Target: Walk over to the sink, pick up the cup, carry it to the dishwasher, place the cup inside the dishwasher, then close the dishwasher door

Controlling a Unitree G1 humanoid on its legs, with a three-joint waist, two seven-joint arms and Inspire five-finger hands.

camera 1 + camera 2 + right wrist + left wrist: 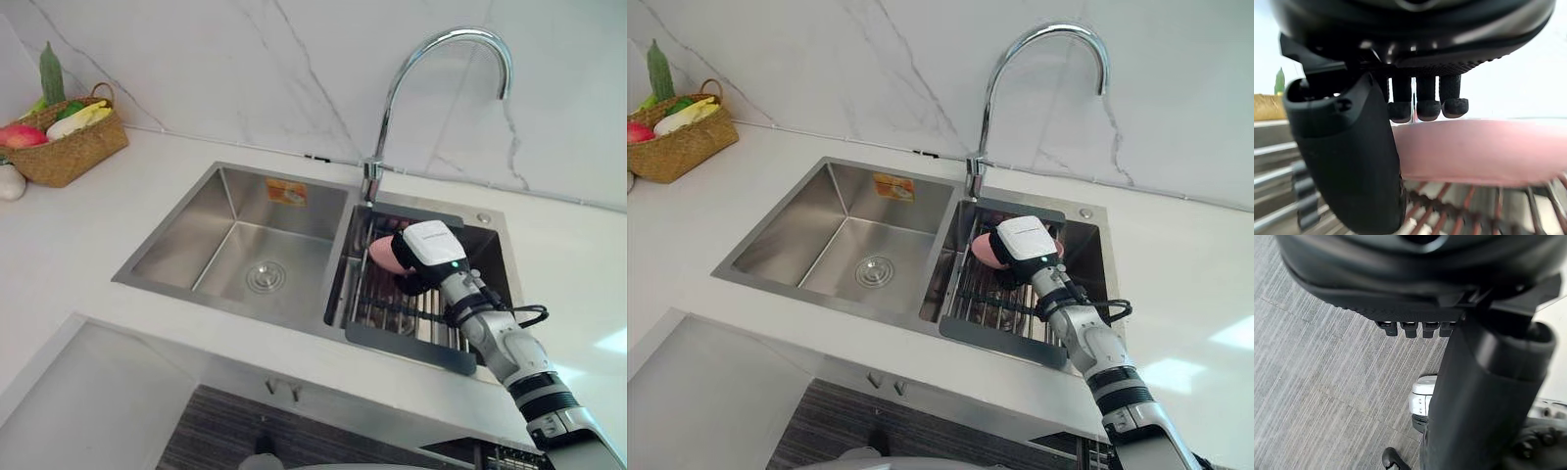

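Nearest, left hand: the dark left hand (1415,279) hung at the robot's side above the grey streaked floor (1317,372), idle because the reach needed one arm alone; whether it was released or clenched could not be told.
Bench: the white stone bench (88,255) carried the sink along its middle, and the robot stood close enough for its right arm to pass over the front edge.
Right hand: the dark right hand with the white back cover (426,257) was down in the sink's right bowl, turned palm-down so that it could take the cup from above.
Grasp: the fingers (1426,105) were open just above the cup's rim and the thumb (1347,156) stood on its near side, so I judged the hand to be not yet grasping the cup.
Cup: the pink rounded cup (382,253) lay on the dark wire draining rack (392,313), apparently not yet lifted.
Sink: the stainless steel double-bowl sink (255,196) had its left bowl bare, so the rack was the one place to reach.
Tap: the curved chrome tap (385,117) arched above the hand, leaving room beneath it.
Far corner: the woven straw basket of fruit and vegetables (73,147) sat well apart by the white marble wall (245,59), out of the way.
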